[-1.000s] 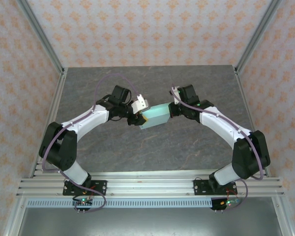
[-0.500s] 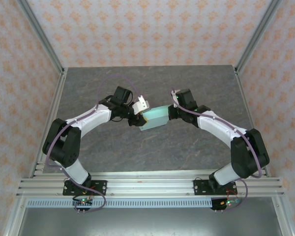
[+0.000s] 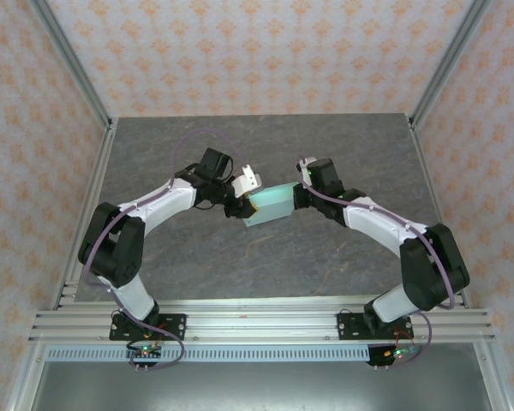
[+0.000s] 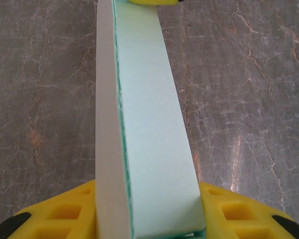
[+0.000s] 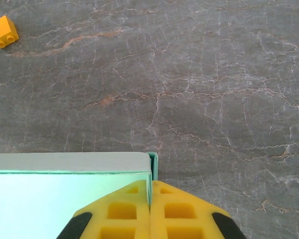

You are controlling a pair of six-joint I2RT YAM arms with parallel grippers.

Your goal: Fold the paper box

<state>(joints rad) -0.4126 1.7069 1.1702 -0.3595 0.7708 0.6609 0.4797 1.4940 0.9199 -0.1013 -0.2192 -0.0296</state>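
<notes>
The paper box [image 3: 270, 204] is a pale mint-green flat box held above the table's middle between both arms. My left gripper [image 3: 242, 202] is shut on its left end. In the left wrist view the box [image 4: 149, 124] stands on edge between the yellow fingers [image 4: 65, 211] of the left gripper [image 4: 148, 221] and runs away from the camera. My right gripper [image 3: 298, 195] holds the opposite end. In the right wrist view the right gripper [image 5: 150, 199] is shut on a thin edge flap at the corner of the box [image 5: 65, 184].
A tiny orange block [image 5: 3, 31] lies on the grey stone-patterned table [image 3: 197, 248], beyond the box in the right wrist view. Metal frame posts and patterned walls enclose the table on the left, the right and at the back.
Both arms have shifted their pose slightly, the right wrist a little to the left. The box stays almost where it was, and both grips are unchanged.
</notes>
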